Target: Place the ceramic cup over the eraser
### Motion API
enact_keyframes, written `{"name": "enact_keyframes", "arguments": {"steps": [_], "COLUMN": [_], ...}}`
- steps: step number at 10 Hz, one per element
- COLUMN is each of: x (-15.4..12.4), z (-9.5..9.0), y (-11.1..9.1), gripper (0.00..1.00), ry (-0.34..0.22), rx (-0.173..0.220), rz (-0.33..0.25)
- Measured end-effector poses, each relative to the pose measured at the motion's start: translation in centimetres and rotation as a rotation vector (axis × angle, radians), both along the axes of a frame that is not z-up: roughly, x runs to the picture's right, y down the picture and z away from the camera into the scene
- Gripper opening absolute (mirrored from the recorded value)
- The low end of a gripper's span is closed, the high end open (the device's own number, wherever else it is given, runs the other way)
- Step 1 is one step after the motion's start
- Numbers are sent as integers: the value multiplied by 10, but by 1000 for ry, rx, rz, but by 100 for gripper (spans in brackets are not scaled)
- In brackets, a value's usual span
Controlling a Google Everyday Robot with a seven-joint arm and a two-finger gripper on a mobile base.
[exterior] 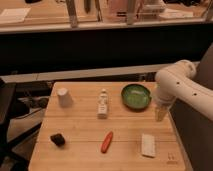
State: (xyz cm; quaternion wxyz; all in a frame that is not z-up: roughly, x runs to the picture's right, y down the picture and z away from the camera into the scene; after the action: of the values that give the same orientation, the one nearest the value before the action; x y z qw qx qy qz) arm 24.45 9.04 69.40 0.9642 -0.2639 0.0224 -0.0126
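The ceramic cup (64, 96), small, white and tapered, stands at the back left of the wooden table (80, 125). The eraser (57, 139), a black lump, lies near the front left, well in front of the cup. My gripper (160, 115) hangs from the white arm at the table's right edge, just right of the green bowl. It is open, holds nothing, and is far from both cup and eraser.
A slim white bottle (103, 104) stands mid-table. A green bowl (135, 95) sits at the back right. An orange-red elongated object (106, 142) and a flat white block (148, 145) lie toward the front. A dark counter runs behind the table.
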Motion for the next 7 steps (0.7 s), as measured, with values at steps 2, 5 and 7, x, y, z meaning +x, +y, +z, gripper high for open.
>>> {"name": "enact_keyframes", "arguments": {"steps": [2, 5, 7], "x": [-21, -38, -69], "z": [5, 10, 15], "y": [-7, -16, -24], "gripper": [80, 80, 80], "ry": [-7, -28, -47], "rx": [15, 35, 50], "rz": [-36, -80, -112]}}
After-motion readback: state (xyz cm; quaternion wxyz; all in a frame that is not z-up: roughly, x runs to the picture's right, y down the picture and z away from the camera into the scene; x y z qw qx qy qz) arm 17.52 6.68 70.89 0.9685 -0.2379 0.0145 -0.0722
